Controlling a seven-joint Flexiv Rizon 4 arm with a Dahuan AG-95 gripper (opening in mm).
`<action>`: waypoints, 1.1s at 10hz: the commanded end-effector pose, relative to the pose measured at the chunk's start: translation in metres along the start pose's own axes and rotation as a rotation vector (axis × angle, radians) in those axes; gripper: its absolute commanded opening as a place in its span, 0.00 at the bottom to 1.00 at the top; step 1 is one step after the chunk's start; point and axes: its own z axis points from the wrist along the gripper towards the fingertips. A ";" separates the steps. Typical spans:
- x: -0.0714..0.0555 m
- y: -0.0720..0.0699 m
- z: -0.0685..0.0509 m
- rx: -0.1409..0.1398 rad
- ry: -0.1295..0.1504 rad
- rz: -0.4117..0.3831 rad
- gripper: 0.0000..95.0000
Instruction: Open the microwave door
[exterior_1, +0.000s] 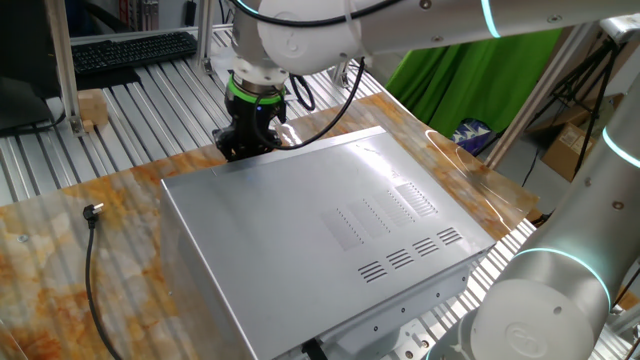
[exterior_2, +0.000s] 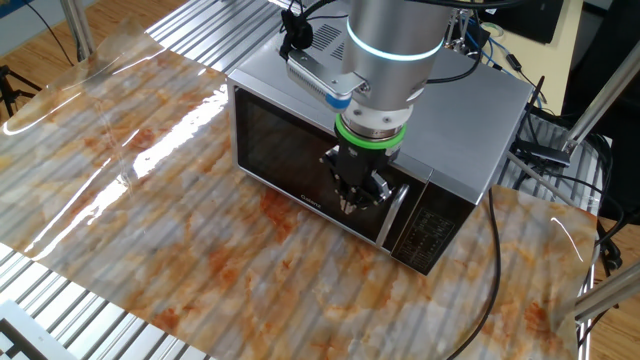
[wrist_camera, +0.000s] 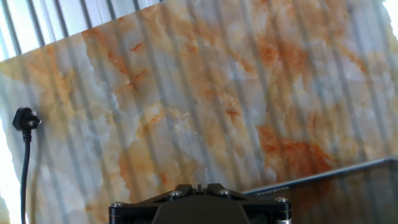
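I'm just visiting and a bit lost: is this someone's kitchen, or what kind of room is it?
Probably a robotics lab, not a kitchen. The microwave sits on a slatted metal table beneath a robot arm, with a keyboard and a green screen behind.

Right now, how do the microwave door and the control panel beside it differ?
The microwave door is the wide dark glass face; the control panel is a narrow strip of small buttons. The door carries a silver bar handle at its edge, with the gripper just in front; the panel has none. Both are dark and sit flush on the same front face.
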 end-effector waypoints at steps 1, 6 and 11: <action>0.000 0.000 0.000 -0.014 -0.001 -0.102 0.00; 0.000 0.000 0.000 -0.023 0.009 -0.206 0.00; 0.000 0.000 0.000 -0.027 0.044 -0.141 0.00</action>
